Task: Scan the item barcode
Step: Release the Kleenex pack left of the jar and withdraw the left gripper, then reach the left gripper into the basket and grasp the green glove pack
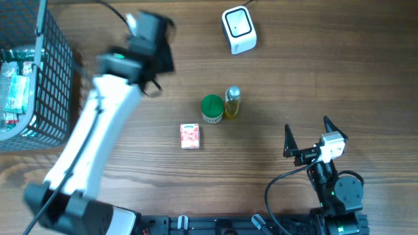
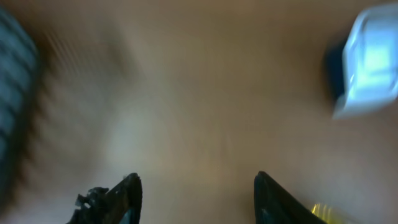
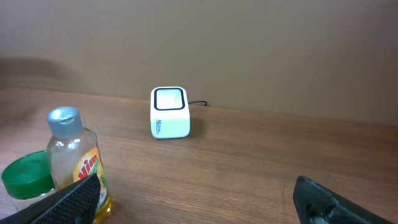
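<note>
The scanner (image 2: 368, 62) is a white blur, cut off at right.

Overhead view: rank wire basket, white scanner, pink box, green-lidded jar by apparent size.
1. wire basket
2. white scanner
3. pink box and green-lidded jar: these look about alike, so not ranked.
</note>
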Motion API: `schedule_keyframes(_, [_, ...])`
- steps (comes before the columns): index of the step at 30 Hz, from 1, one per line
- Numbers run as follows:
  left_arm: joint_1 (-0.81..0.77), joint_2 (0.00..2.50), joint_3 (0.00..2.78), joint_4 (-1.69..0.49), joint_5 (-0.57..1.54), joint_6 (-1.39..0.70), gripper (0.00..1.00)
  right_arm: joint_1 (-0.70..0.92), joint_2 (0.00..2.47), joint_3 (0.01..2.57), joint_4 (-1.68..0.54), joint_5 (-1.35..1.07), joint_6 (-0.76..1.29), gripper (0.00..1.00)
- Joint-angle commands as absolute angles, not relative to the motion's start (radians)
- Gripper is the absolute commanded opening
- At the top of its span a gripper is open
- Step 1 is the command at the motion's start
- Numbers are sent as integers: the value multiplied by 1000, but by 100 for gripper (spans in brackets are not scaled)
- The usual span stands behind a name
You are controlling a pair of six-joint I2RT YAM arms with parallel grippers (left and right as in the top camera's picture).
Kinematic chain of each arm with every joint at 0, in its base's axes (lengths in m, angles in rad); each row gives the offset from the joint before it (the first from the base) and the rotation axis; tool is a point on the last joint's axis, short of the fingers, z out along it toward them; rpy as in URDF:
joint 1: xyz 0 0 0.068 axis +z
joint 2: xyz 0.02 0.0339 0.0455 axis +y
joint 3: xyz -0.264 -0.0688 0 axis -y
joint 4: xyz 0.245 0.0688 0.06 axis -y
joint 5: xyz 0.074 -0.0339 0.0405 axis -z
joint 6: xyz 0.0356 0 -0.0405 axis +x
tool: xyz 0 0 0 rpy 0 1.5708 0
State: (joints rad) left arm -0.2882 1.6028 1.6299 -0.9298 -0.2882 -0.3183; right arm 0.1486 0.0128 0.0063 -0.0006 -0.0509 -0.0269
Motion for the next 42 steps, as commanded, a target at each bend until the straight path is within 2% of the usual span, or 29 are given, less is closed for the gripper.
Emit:
schedule_keyframes(1, [-149,1551,1813,-863,-398,-93,63,144,9,5,2,-41,-25,100])
schedule_keyframes(4, [-9,1551,1890,-843,-398,-10,69,144,9,5,2,-42,-25,100])
schedule_keyframes(8, [172,1551,1907,-847,-393,35,72,144,9,5,2,-41,-25,100])
schedule_keyframes(14, [451,1572,1907,-864,-254,76,82,144,9,5,2,-41,-25,100])
schedule_keyframes(20, [641,1654,1899,-864,-111,179,83,144,9,5,2,-41,-25,100])
schedule_keyframes(24, [708,1758,1889,-887,-104,185,89,144,9,5,2,-41,-25,100])
schedule_keyframes(27, [733,1837,1876,-898,-22,262,91,144,9,5,2,-41,-25,100])
schedule_keyframes(34, [739,2001,1876,-863,26,364,100,144,9,5,2,-41,-25,100])
schedule_keyframes(42, [740,2158,1876,-810,27,438,100,144,9,5,2,-41,-25,100])
